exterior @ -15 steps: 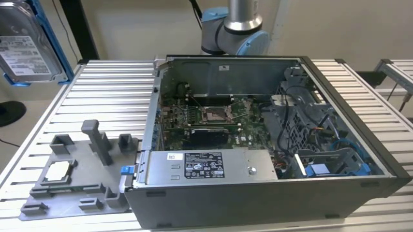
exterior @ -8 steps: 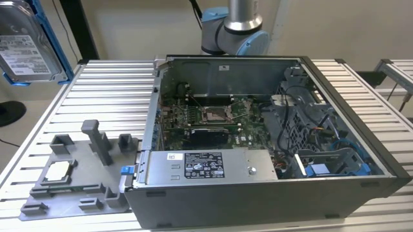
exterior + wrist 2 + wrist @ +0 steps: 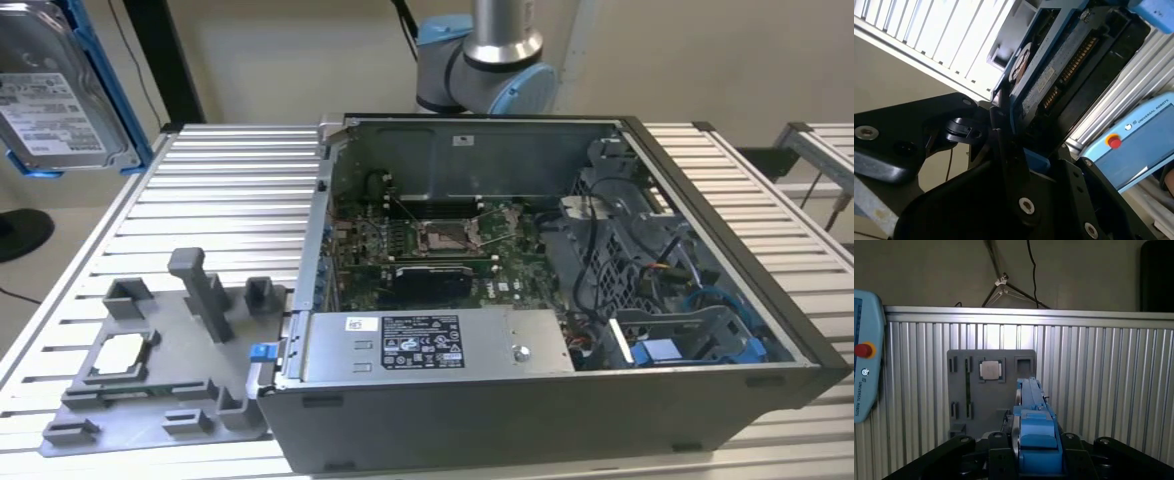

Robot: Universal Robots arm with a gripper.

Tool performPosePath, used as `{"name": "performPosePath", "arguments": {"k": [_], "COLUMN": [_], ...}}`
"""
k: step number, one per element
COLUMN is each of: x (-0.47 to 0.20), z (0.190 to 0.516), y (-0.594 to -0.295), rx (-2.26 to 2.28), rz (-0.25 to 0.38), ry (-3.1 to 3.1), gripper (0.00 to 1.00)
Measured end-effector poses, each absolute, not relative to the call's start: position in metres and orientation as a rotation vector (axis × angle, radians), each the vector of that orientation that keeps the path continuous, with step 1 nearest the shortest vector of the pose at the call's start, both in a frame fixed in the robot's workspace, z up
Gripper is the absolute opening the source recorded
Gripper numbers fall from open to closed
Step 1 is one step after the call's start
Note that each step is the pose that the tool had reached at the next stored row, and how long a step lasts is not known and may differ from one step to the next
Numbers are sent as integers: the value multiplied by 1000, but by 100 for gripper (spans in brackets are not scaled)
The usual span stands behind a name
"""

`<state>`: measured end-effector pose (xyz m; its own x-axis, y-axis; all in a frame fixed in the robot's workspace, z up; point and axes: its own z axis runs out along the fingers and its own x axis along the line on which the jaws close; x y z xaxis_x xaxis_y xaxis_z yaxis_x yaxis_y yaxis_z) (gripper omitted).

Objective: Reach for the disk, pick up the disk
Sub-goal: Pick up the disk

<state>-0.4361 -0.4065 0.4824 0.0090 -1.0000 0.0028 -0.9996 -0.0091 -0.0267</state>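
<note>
– Jaws shut on anything?
– Yes. I read them clamped on the disk (image 3: 1036, 432), edge-on in the first wrist view, blue frame nearest the camera. The gripper (image 3: 1036, 160) seems to hold one end only.
– Where's it sitting?
– Exterior view: the disk (image 3: 54, 100) hangs high at that view's left, clear of the table (image 3: 240, 180), label outward. Grey fixture plate (image 3: 167, 345) with its chip (image 3: 118, 352) lies lower down, well apart. Open computer case (image 3: 534, 410) is just beside the plate.
– What worries you?
– My guess: an end grip on smooth plastic. A jolt or a fast swing could let the disk pivot or slide out. A drop would hit the table's ribs, or the plate and chip.
</note>
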Motion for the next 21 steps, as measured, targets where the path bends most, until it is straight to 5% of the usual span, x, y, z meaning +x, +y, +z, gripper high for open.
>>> {"name": "performPosePath", "arguments": {"k": [21], "x": [-407], "z": [482], "y": [-406], "rx": [-2219], "rz": [-33], "ry": [2200], "gripper": [0]}}
